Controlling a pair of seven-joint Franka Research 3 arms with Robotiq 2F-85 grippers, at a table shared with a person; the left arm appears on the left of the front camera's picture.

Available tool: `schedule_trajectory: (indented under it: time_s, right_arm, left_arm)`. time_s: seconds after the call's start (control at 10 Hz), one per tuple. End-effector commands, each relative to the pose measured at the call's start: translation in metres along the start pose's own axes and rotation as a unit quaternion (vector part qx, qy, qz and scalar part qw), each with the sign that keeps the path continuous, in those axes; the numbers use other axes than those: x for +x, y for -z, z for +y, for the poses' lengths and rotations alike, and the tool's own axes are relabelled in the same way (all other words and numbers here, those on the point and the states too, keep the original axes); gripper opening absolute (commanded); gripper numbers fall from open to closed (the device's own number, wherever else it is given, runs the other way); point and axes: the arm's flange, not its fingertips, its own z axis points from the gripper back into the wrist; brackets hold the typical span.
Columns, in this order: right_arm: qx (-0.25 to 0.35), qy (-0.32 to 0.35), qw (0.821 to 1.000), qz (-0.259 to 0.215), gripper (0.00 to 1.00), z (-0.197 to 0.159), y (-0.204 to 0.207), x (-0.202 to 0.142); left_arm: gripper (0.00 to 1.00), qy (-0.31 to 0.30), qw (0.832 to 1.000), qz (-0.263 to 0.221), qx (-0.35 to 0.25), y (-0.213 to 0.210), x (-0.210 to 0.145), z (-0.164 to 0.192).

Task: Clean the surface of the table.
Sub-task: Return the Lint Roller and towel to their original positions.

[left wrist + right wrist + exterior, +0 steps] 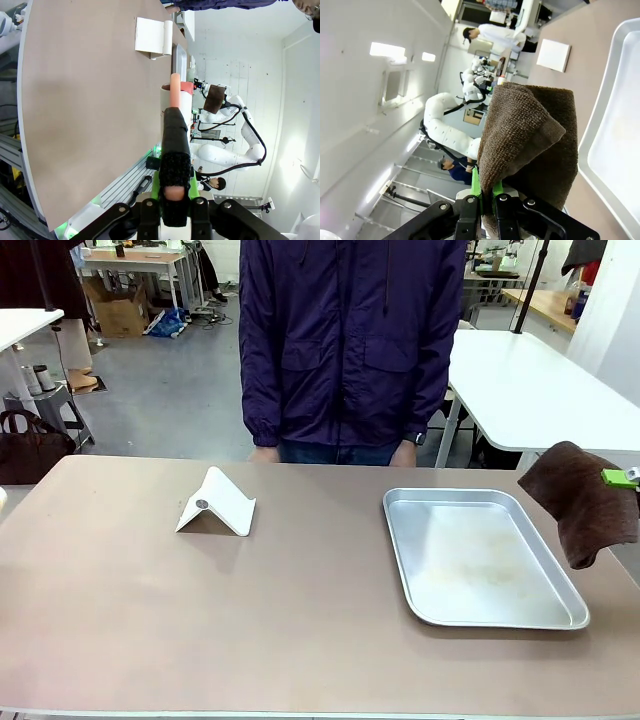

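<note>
The table (300, 610) has a matte brownish top that spreads across the front view. At its right edge my right gripper (622, 478) is shut on a brown cloth (580, 502), which hangs in the air just right of the tray. In the right wrist view the cloth (530, 135) folds over the closed gripper (487, 189). My left gripper (175, 112) is off the table's edge (90, 100), shut on a narrow orange-pink stick (174, 89) that pokes past the fingertips. A white cylinder (185, 112) with a red end is the roller head of this held tool.
A shiny metal tray (560, 615) lies on the right half of the table. A white folded stand (215, 505) sits left of centre. A person in a dark purple jacket (350, 340) stands at the far edge, hands by the tabletop. White-topped tables stand behind.
</note>
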Motion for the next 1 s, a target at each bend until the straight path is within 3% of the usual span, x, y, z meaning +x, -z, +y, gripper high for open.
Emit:
schedule_trajectory:
  time_s: [0.0, 0.9]
  right_arm:
    - [0.004, -0.009, 1.0, 0.001, 0.09, 0.0023, -0.0004, 0.0016]
    - [0.0, 0.0, 1.0, 0.0, 0.09, 0.0, 0.0, 0.0]
  left_arm:
    - [0.22, -0.004, 1.0, -0.002, 0.0, -0.0001, -0.0013, -0.0052]
    - [0.22, 0.0, 1.0, 0.0, 0.0, 0.0, 0.0, 0.0]
